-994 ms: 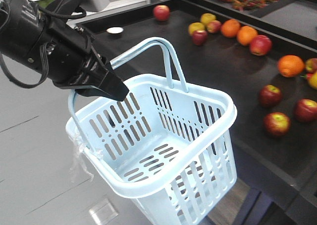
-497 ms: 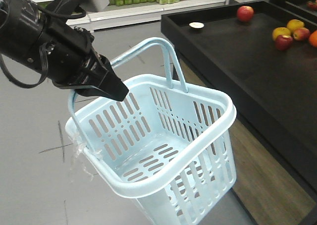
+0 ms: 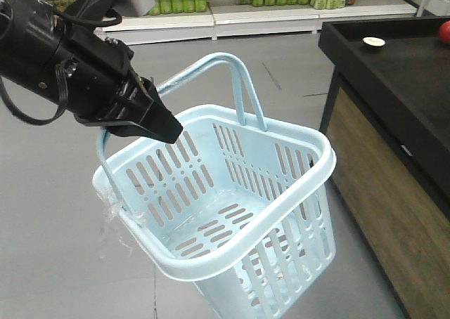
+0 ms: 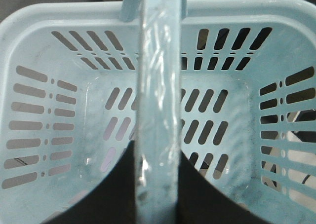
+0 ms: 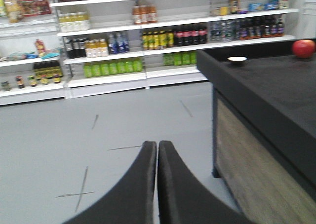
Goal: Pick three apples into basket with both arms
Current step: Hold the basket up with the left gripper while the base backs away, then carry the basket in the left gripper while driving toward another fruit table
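Note:
The pale blue basket hangs tilted in the air above the grey floor, and nothing lies in it. My left gripper is shut on one of its hoop handles. In the left wrist view the handle runs between the two dark jaws of the left gripper, above the slotted basket bottom. A scrap of clear plastic hangs from the rim. One red apple lies on the black table at the far right, cut off by the frame edge in the front view. My right gripper is shut and empty over the floor.
A black display table with a wooden side stands at the right, also in the right wrist view. A small white dish lies on it. Shop shelves with bottles line the back wall. Grey floor lies to the left.
The view has swung left: the black table with its fruit slid off to the right and the shelves came into view. The left gripper keeps its hold on the basket handle.

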Tool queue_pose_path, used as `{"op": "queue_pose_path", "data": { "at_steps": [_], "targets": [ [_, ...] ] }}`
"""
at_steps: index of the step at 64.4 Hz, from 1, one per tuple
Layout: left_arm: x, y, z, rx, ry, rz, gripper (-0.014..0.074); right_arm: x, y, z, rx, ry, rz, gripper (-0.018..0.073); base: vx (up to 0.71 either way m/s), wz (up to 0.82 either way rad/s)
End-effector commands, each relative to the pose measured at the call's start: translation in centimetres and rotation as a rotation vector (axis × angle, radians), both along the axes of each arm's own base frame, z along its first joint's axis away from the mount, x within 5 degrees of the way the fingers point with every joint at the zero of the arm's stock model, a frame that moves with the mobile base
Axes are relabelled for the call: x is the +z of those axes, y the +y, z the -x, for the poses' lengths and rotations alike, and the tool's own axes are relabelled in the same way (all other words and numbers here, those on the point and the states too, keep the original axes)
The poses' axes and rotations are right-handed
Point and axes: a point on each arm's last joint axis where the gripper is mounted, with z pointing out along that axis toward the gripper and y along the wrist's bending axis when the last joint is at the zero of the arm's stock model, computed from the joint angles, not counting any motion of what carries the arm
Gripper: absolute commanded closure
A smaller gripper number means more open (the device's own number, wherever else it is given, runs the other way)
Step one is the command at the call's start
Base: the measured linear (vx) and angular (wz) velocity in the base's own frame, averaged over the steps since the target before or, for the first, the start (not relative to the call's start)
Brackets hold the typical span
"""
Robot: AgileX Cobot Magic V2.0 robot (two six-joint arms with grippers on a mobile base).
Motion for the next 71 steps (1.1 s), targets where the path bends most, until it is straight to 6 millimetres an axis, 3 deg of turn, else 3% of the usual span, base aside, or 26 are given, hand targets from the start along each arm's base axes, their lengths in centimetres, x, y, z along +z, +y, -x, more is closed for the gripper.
{"op": "queue_pose_path", "data": {
  "at_steps": [1, 71],
  "targets": [
    [2.27, 0.21, 1.34, 0.002, -0.047, 0.089, 0.0604, 0.39, 0.06, 0.01, 0.006, -0.073, 0.001, 0.0563, -0.05, 0.41],
    [2.27, 0.21, 1.34, 0.002, -0.047, 0.089, 0.0604, 0.39, 0.06, 0.01, 0.006, -0.073, 0.001, 0.0563, 0.04, 0.36]
  ]
}}
